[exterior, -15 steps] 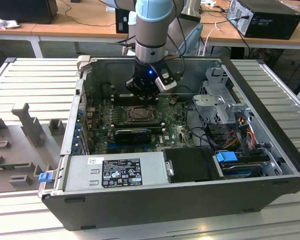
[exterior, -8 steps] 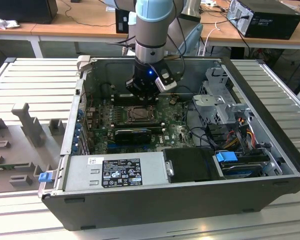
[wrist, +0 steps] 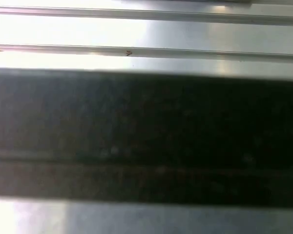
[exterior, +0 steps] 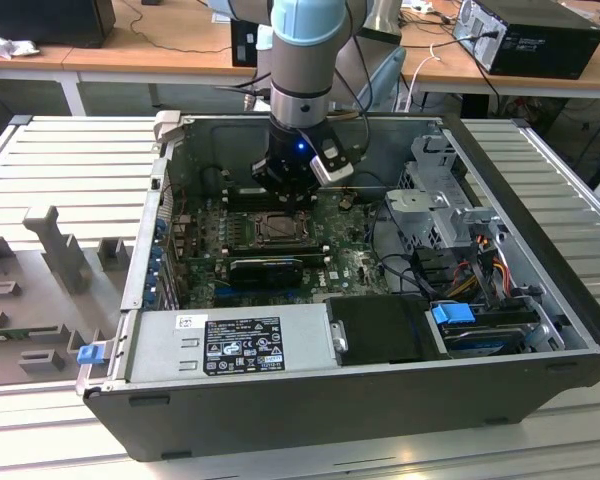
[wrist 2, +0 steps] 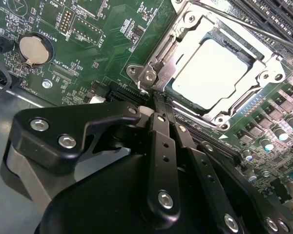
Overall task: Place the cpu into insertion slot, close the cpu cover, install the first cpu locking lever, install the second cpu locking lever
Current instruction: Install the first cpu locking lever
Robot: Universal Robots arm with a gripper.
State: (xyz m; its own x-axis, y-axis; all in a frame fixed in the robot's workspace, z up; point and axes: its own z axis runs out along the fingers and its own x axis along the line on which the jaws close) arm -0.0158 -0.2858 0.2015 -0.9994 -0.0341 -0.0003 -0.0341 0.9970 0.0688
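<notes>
Gripper [wrist 2: 158, 109] sits low over the motherboard [wrist 2: 88, 44], fingers [wrist 2: 162, 146] pressed together into one narrow black stack, nothing visibly between them; tips land at the near corner of the insertion slot [wrist 2: 217, 66], right by the hinge bracket [wrist 2: 149, 73], touching or nearly so, can't tell which; cpu [wrist 2: 210, 70] is seated in the slot, pale square face showing through the cutout; cpu cover [wrist 2: 266, 73] lies flat over it, silvery frame down on all visible sides; a thin lever rod [wrist 2: 244, 24] runs along the far edge of the socket, whether it's latched I can't tell; in the exterior view the gripper [exterior: 285, 205] hangs straight down from the arm [exterior: 305, 60] just behind the socket [exterior: 278, 230].

Room to move: tight; memory slots [wrist 2: 271, 14] flank two opposite sides of the socket, a row of round capacitors [wrist 2: 278, 131] another, coin cell battery [wrist 2: 35, 49] well apart across the board; in the exterior view the long black card [exterior: 265, 270] lies just in front of the socket, cables [exterior: 400, 250] and drive cage [exterior: 445, 195] toward the exterior view's right, power supply [exterior: 230, 345] along the near edge; case walls [exterior: 310, 410] box everything in, top open.

Case rests on a ribbed grey metal table [exterior: 70, 160]; grey fixture blocks [exterior: 55, 245] on the exterior view's left; wooden desks [exterior: 180, 45] with other computers [exterior: 540, 35] behind; first wrist view shows bright metal rails [wrist: 146, 51] and a dark band [wrist: 146, 131], not identifiable.
</notes>
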